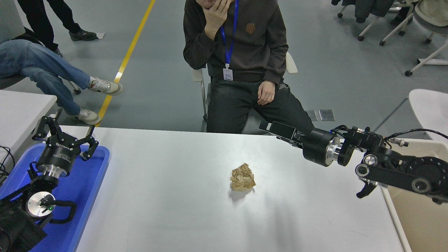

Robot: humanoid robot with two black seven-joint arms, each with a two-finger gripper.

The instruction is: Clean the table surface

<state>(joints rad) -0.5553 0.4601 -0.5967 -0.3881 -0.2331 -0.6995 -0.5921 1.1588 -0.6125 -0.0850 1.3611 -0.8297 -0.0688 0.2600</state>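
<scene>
The table surface (168,196) is a wide white tabletop. A crumpled ball of brown paper (242,177) lies on it a little right of the middle. My right gripper (266,127) hangs over the far edge of the table, pointing left, up and to the right of the paper and apart from it. It shows side-on, so its state is hidden. My left gripper (66,128) is parked at the lower left above the blue tray (92,182), open and holding nothing.
A beige bin (420,220) stands against the table's right edge, under my right arm. A person sits at the far side, knees close to the right gripper. A smaller white table (21,108) is at the left, and another person's legs are at the upper left.
</scene>
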